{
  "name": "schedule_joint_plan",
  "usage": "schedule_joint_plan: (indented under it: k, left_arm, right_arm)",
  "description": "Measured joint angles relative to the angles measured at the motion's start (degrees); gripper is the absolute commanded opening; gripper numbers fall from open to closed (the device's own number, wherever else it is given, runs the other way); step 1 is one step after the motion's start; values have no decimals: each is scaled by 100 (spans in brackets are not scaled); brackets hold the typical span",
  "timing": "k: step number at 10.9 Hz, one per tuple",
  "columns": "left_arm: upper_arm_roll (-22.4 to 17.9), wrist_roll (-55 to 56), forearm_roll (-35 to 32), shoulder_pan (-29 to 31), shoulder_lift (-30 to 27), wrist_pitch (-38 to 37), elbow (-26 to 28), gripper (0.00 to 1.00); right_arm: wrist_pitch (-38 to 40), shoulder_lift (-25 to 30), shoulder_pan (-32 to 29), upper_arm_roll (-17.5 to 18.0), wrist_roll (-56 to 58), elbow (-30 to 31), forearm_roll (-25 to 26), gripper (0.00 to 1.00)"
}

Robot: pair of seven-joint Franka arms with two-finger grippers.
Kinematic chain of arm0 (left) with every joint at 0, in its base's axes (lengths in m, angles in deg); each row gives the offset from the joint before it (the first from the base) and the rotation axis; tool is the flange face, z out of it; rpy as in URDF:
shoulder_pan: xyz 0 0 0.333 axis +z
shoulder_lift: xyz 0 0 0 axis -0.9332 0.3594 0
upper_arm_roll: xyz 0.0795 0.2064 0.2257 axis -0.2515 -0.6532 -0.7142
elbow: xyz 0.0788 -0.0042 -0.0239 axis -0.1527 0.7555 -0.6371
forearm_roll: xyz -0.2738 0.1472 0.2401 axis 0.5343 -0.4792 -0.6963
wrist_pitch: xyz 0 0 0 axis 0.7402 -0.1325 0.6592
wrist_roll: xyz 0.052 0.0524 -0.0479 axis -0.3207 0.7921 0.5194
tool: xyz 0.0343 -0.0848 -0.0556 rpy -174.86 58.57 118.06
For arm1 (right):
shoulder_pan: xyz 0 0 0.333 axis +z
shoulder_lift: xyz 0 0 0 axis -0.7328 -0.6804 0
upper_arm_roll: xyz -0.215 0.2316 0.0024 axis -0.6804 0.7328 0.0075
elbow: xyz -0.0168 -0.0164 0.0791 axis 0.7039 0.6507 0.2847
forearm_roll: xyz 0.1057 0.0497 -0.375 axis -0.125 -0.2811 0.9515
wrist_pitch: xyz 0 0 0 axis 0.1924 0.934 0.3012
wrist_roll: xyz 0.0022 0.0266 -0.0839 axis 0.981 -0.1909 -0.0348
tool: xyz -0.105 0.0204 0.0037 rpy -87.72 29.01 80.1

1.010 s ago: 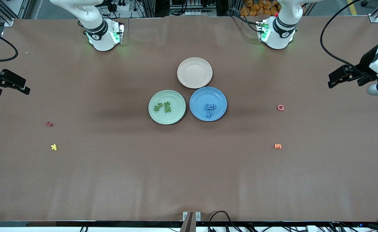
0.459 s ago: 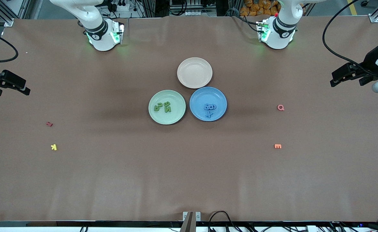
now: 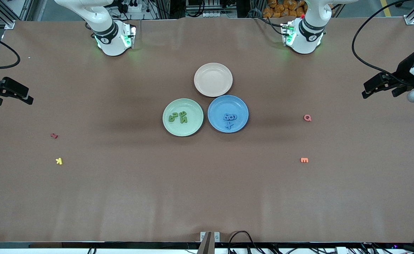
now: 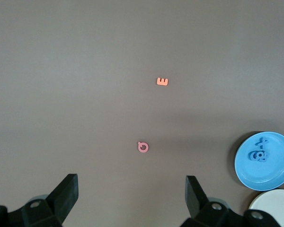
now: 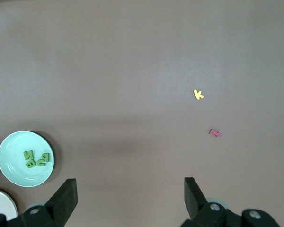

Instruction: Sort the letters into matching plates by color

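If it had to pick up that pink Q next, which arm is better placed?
The left. Its open gripper hangs over the left arm's end of the table, where the Q lies. The right gripper is at the right arm's end.

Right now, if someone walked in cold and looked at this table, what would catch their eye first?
Three plates huddle mid-table: a green plate with green letters, a blue plate beside it with blue letters, and an empty beige plate nearer the arms' bases. Both arms wait, the left pincer and right pincer open at their own ends of the table.
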Motion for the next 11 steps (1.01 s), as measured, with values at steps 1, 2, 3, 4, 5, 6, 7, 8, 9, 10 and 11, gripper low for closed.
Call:
schedule_joint_plan:
  k: [1,2,3,4,5,6,7,8,9,10,11]
  left_arm:
    - [90,-9,0,28,-71,54,126,100]
    - [182,-9,0,35,-96,56,147,100]
    - [228,-9,0,40,-109,61,141,100]
    - [238,-9,0,84,-111,58,89,100]
    - [238,-11,0,157,-103,-25,-36,100]
    - [238,-18,0,202,-93,-121,-169,100]
    - [239,-23,0,211,-86,-181,-249,100]
    - [252,-25,-36,211,-81,-216,-284,100]
    - [265,-26,-48,210,-71,-252,-299,100]
    - [273,-26,-51,210,-58,-272,-303,100]
    - [277,-26,-52,210,-47,-275,-305,100]
  right_arm:
    - [0,-1,-1,1,0,0,0,100]
    - [0,-2,-2,2,0,0,0,100]
    - [0,-2,-4,2,0,0,0,100]
    - [-1,-3,-7,2,0,0,0,100]
    - [-1,-3,-8,2,0,0,0,100]
    - [-1,-3,-10,2,0,0,0,100]
    - [-1,-3,-11,2,0,0,0,100]
    - [-1,-4,-12,4,0,0,0,100]
    - [-1,-4,-12,4,0,0,0,100]
    - [-1,-7,-13,4,0,0,0,100]
    - [-2,-10,-13,5,0,0,0,100]
